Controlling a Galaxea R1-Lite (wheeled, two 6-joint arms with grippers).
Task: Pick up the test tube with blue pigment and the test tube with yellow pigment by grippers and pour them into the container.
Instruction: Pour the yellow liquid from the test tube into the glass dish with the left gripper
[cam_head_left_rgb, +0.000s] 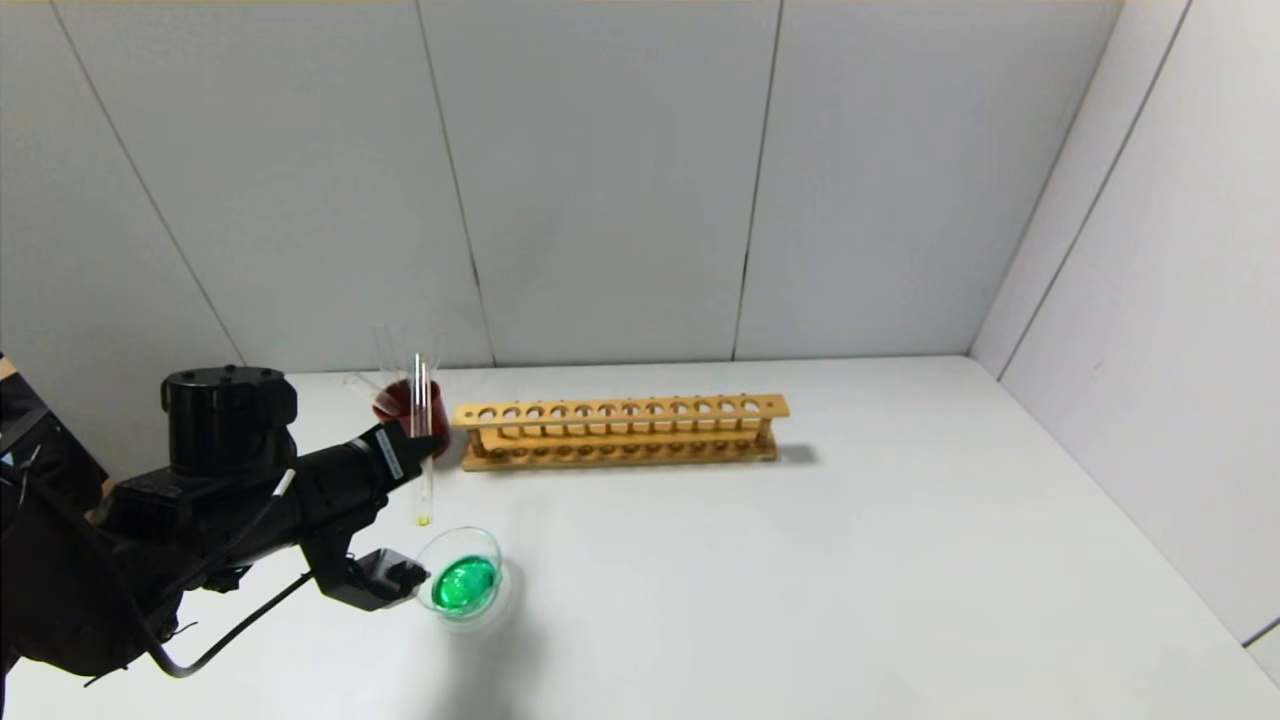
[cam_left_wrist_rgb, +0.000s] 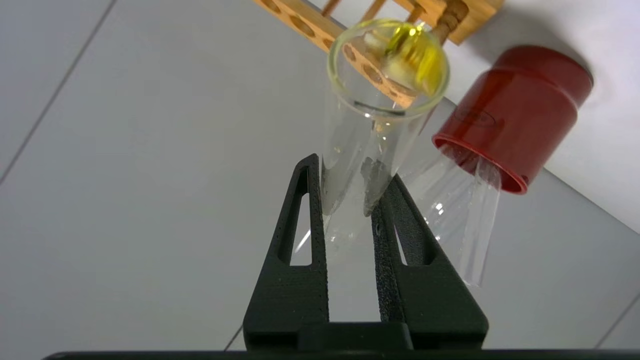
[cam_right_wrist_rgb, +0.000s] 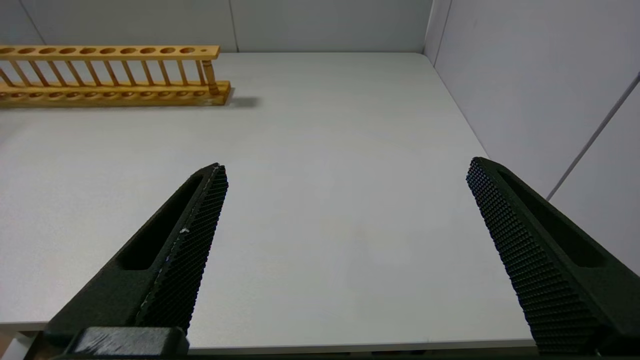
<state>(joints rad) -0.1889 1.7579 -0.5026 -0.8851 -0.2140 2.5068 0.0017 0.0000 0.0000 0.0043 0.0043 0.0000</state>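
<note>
My left gripper (cam_head_left_rgb: 425, 445) is shut on the test tube with yellow pigment (cam_head_left_rgb: 424, 490) and holds it upside down above the table, its mouth, with yellow in it, just behind the container (cam_head_left_rgb: 458, 530). The container is a clear glass dish holding green liquid. In the left wrist view the fingertips (cam_left_wrist_rgb: 314, 170) clamp the tube (cam_left_wrist_rgb: 380, 100), and yellow shows at its far end. No tube with blue liquid shows in any view. My right gripper (cam_right_wrist_rgb: 345, 170) is open and empty over the front right of the table, out of the head view.
A dark red cup (cam_head_left_rgb: 400, 405) holding colourless tubes (cam_head_left_rgb: 385, 350) stands right behind the held tube; it also shows in the left wrist view (cam_left_wrist_rgb: 515, 110). An empty wooden rack (cam_head_left_rgb: 620, 430) stands to the right of the cup. Walls close the back and right.
</note>
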